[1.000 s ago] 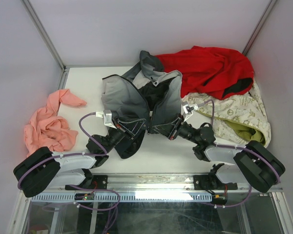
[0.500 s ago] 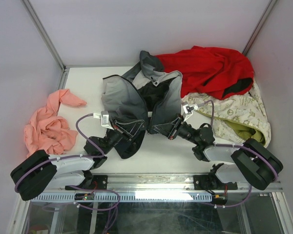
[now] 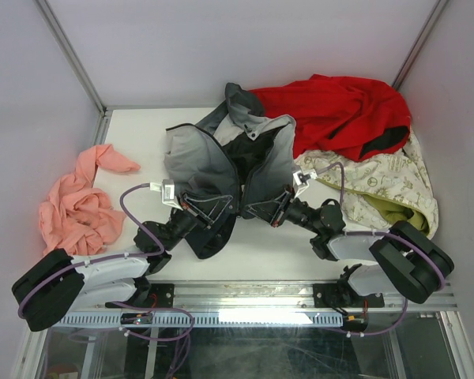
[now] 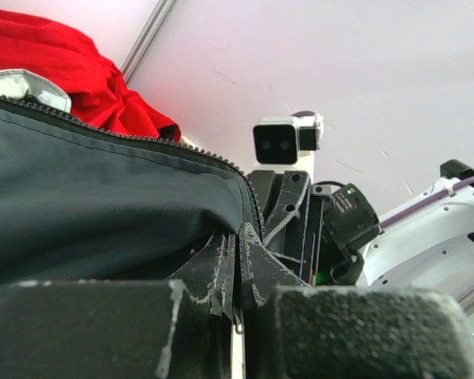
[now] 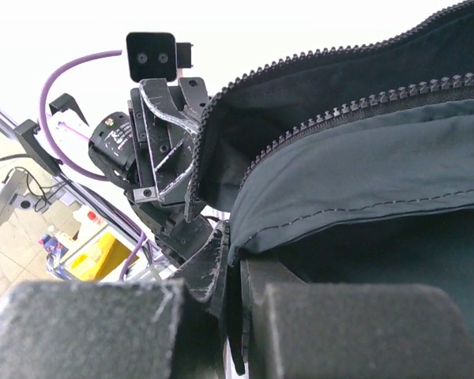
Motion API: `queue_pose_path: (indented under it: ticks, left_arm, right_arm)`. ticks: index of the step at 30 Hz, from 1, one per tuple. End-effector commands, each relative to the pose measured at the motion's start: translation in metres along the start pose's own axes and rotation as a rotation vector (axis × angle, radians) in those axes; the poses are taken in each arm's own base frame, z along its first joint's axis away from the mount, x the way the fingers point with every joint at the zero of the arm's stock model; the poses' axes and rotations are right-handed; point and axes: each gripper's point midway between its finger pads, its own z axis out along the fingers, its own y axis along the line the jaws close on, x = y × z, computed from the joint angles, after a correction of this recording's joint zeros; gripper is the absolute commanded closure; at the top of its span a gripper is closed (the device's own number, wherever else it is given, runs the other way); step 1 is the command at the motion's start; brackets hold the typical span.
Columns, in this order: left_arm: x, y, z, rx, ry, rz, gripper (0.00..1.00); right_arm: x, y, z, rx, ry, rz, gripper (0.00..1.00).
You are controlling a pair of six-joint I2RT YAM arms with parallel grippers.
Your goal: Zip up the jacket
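- The left gripper (image 4: 237, 316) is clenching on the jacket (image 3: 201, 154). Its two dark pads are pressing together on the bottom corner of the zippered front edge.
- The right gripper (image 5: 235, 304) is likewise pinching the jacket. Its pads are closing on the lower corner of the opposite front panel, and dark cloth is folding out just above them.
- The two grippers are facing each other at the jacket's near hem, tips close together; whether they are touching cannot be told. Each one is showing up in the other's wrist view.
- The zipper teeth (image 5: 340, 110) are running away from the right gripper's grasp in two separate rows, so the jacket's front is lying open there.
- The jacket is lying spread on the table (image 3: 268, 249), hem toward the arms and collar toward the far wall. Its light grey panels are flanking the black lining.
- A red garment (image 3: 340, 110) is lying heaped at the jacket's far right, touching its collar side.
- A cream patterned cloth (image 3: 391, 185) is sitting to the jacket's right, just beside the right panel and partly under the red garment.
- A pink cloth (image 3: 79, 201) is lying bunched to the jacket's left, well apart from it.
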Motion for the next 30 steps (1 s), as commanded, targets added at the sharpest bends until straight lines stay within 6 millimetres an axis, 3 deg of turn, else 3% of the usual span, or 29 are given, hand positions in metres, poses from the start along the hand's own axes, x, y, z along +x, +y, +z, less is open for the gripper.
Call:
queue_pose_path:
  ticks: [1,7,18,30]
  left_arm:
    - [-0.018,-0.003,0.001,-0.001,-0.072,0.000,1.00]
    - [-0.025,-0.008,0.007,0.009,-0.087,0.029,1.00]
    - [-0.028,-0.011,0.006,0.026,-0.102,0.027,1.00]
    - [-0.029,-0.019,0.009,0.067,-0.105,0.023,1.00]
  right_arm:
    - [-0.025,0.036,0.006,-0.156,-0.077,-0.156,1.00]
    - [-0.015,0.041,-0.001,-0.201,-0.035,-0.251,1.00]
    - [-0.032,0.068,0.004,-0.292,-0.067,-0.296,1.00]
    - [-0.033,0.072,0.006,-0.296,-0.083,-0.297,1.00]
